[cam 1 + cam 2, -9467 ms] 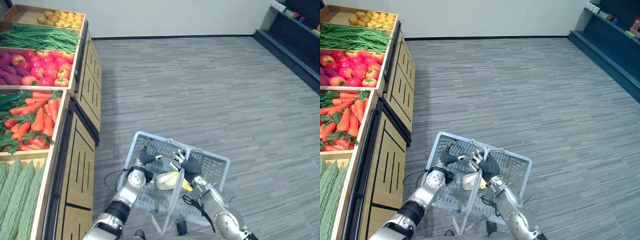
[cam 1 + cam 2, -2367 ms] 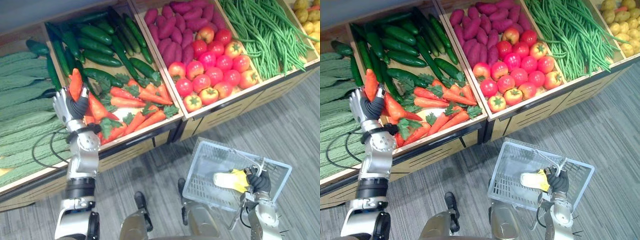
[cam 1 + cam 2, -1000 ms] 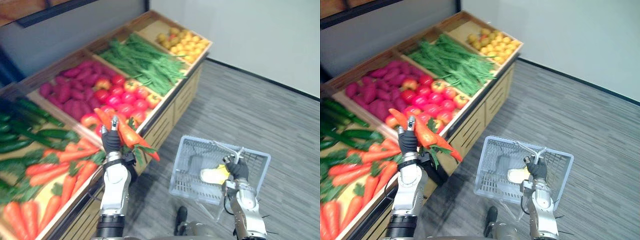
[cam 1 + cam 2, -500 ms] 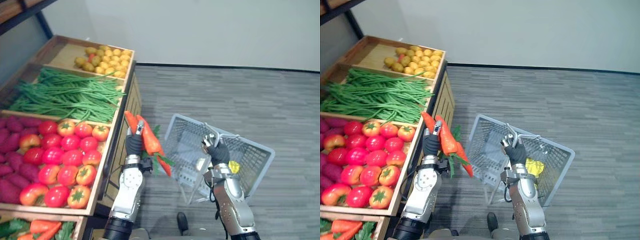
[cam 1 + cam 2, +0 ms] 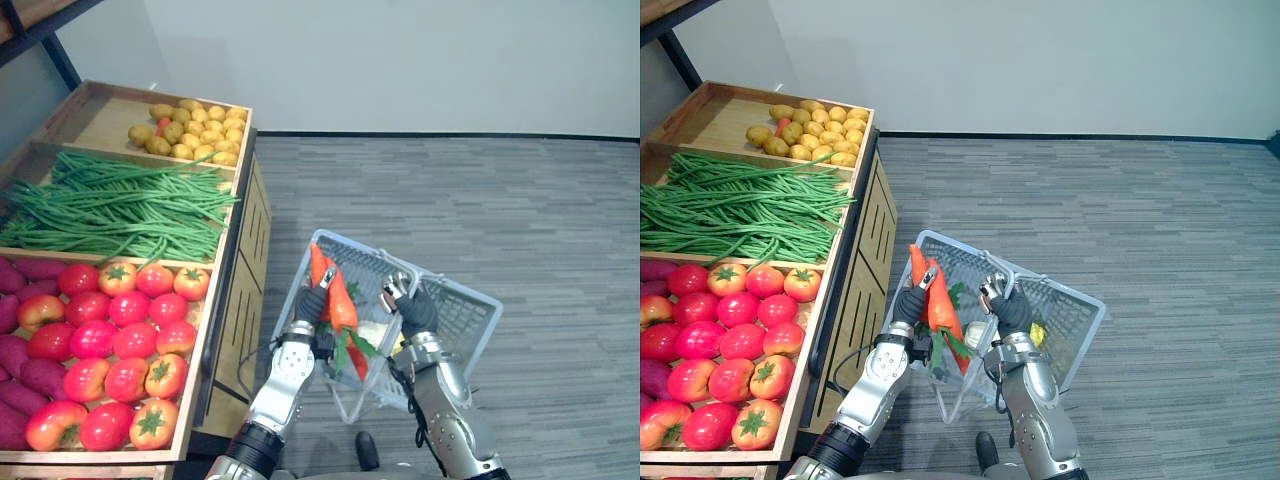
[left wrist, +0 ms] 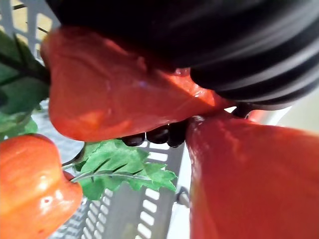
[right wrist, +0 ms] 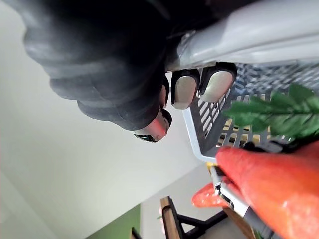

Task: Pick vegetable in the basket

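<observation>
Grey floor (image 5: 520,200) runs beside the produce stand (image 5: 243,300); left hand (image 5: 306,305) clasps the carrots (image 5: 340,303) over the basket (image 5: 462,318), whose handle (image 7: 279,30) the right hand (image 5: 418,312) grips; leafy tops, seemingly at the rim, could snag and spill them.

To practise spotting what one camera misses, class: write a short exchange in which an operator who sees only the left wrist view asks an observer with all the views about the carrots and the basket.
Operator: I see carrots gripped in my left hand, with the basket behind them. What is holding the basket?
Observer: The right hand, curled round its handle.
Operator: Is anything in it yet?
Observer: A yellow item lies inside, on the side away from the carrots.
</observation>
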